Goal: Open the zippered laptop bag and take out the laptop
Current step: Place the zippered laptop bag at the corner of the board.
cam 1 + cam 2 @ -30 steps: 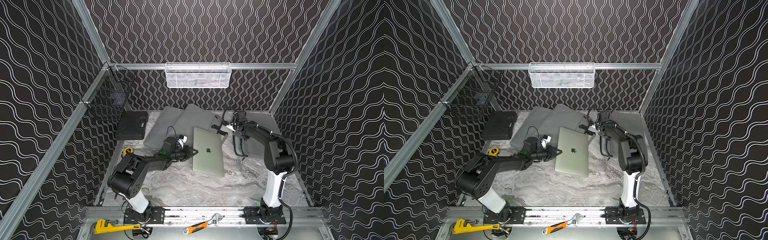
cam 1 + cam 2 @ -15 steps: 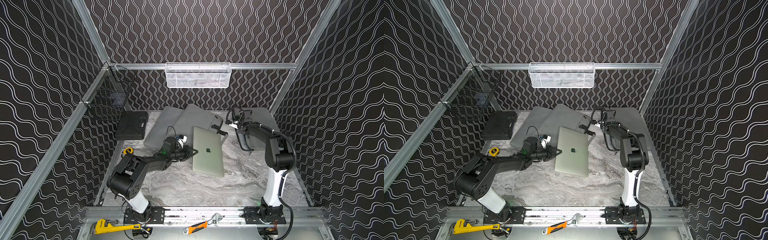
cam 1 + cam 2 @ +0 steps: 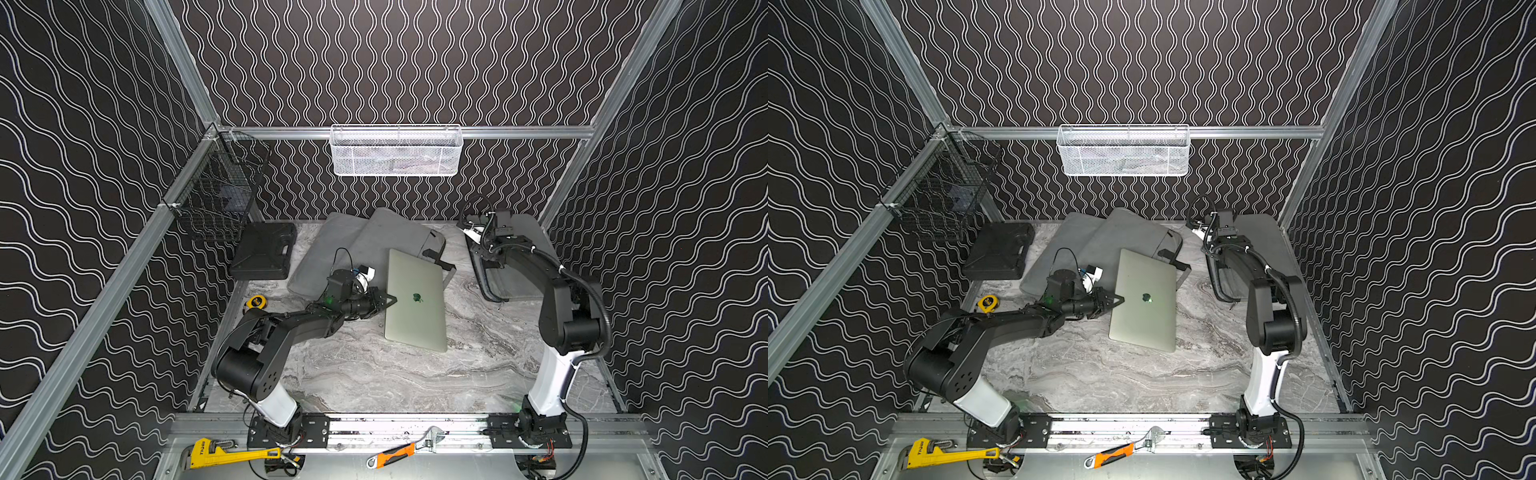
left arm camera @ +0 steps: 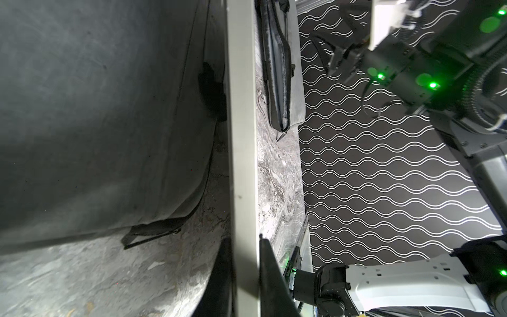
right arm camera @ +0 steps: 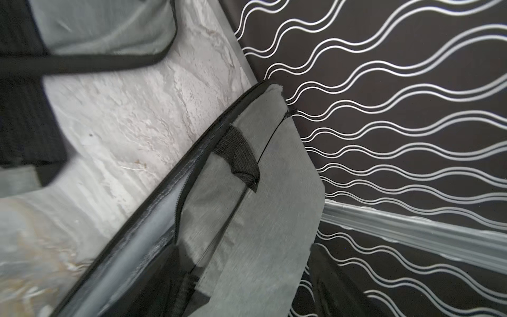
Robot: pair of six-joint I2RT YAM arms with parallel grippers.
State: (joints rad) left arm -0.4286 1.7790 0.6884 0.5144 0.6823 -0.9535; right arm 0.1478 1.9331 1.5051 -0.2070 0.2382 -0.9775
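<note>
The right arm has let go of the open laptop bag (image 3: 374,243) and is rising above it. The right claw (image 3: 484,249) stands apart. Our left claw (image 3: 390,300) is clamped on the edge of the laptop (image 3: 415,307), which is held up above the worktop (image 3: 374,374), clear of the bag — extraction looks done. Apple's logo shows — lettering on the yellow pipe wrench (image 3: 224,455) is unreadable.

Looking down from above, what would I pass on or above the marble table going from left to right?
black case → laptop → unzipped grey bag
</note>
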